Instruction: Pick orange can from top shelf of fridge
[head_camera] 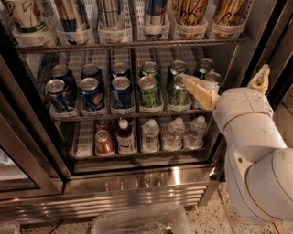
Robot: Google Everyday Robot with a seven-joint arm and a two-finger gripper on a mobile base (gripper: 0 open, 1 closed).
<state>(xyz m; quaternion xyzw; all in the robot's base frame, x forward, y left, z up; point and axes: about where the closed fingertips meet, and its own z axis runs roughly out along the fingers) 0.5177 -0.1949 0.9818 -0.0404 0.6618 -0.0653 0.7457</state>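
Two tall orange-gold cans (pixel 192 13) (pixel 229 13) stand in clear lane trays at the right end of the top shelf (pixel 137 45), with only their lower parts in view. The fridge (pixel 137 183) stands open with its wire racks exposed. My gripper (pixel 223 75) is open and empty. It hangs at the right side of the fridge, level with the middle rack and below the orange cans. One cream finger (pixel 198 90) points left in front of the green cans, and the other finger (pixel 261 77) sticks up by the door frame.
Tall blue and white cans (pixel 73 16) fill the left lanes of the top shelf. Short blue cans (pixel 91 93) and green cans (pixel 150 89) sit on the middle rack, with bottles (pixel 150 135) below. A clear plastic bin (pixel 142 221) lies on the floor in front.
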